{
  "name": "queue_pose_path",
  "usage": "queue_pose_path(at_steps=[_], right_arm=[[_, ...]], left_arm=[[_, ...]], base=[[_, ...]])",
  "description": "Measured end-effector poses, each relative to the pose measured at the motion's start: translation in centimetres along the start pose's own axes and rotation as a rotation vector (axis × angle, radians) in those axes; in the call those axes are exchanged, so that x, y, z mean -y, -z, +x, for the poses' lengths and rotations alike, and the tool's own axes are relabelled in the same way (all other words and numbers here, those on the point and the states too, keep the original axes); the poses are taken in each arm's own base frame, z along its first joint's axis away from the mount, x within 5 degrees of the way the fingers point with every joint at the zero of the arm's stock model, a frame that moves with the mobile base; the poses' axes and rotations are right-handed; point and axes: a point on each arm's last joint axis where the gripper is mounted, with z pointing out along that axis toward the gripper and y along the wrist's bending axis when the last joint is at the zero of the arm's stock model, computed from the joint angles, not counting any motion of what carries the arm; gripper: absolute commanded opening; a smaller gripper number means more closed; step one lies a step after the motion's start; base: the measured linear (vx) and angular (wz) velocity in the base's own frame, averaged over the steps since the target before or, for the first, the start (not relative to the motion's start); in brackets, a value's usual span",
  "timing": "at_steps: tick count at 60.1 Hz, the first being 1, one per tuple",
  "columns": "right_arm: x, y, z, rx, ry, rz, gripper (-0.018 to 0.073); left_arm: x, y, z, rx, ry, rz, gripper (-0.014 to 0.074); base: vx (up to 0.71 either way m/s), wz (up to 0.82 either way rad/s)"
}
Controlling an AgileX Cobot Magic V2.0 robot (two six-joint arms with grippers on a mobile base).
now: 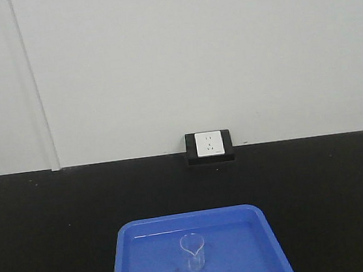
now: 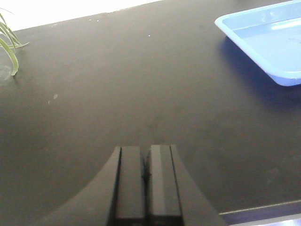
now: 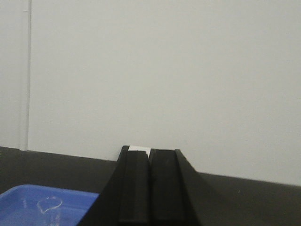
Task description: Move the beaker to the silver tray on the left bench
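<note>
The small clear glass beaker (image 1: pixel 193 251) with a flared rim and spout stands upright in the blue tray (image 1: pixel 132 246) at the front middle of the black bench. It also shows in the right wrist view (image 3: pixel 49 208), low at the left. My left gripper (image 2: pixel 146 153) is shut and empty over bare bench, left of the blue tray (image 2: pixel 244 35). My right gripper (image 3: pixel 149 155) is shut and empty, right of the beaker and apart from it. The silver tray is out of view. Neither gripper shows in the front view.
A white wall socket in a black box (image 1: pixel 209 146) sits at the back of the bench against the white wall. Green plant leaves (image 2: pixel 9 44) hang at the far left of the left wrist view. The bench's front edge (image 2: pixel 263 209) shows there at the lower right.
</note>
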Motion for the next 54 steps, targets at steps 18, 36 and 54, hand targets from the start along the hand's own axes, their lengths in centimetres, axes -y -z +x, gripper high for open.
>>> queue_pose_path(at_steps=[18,36,54], right_arm=[[0.3,-7.9,-3.6,-0.179,0.064,-0.019,-0.0011],[0.0,-13.8,0.1,-0.311,0.054,-0.05,-0.0011],[-0.2,-15.4,2.5,-0.366,0.035,-0.061,0.0069]], left_arm=[[0.0,0.0,0.0,0.0,0.0,0.0,0.0001],[0.0,0.0,0.0,0.0,0.0,0.0,0.0001],[0.0,0.0,0.0,0.0,0.0,0.0,0.0001]], base=[[0.0,0.0],[0.0,0.0],[0.0,0.0]])
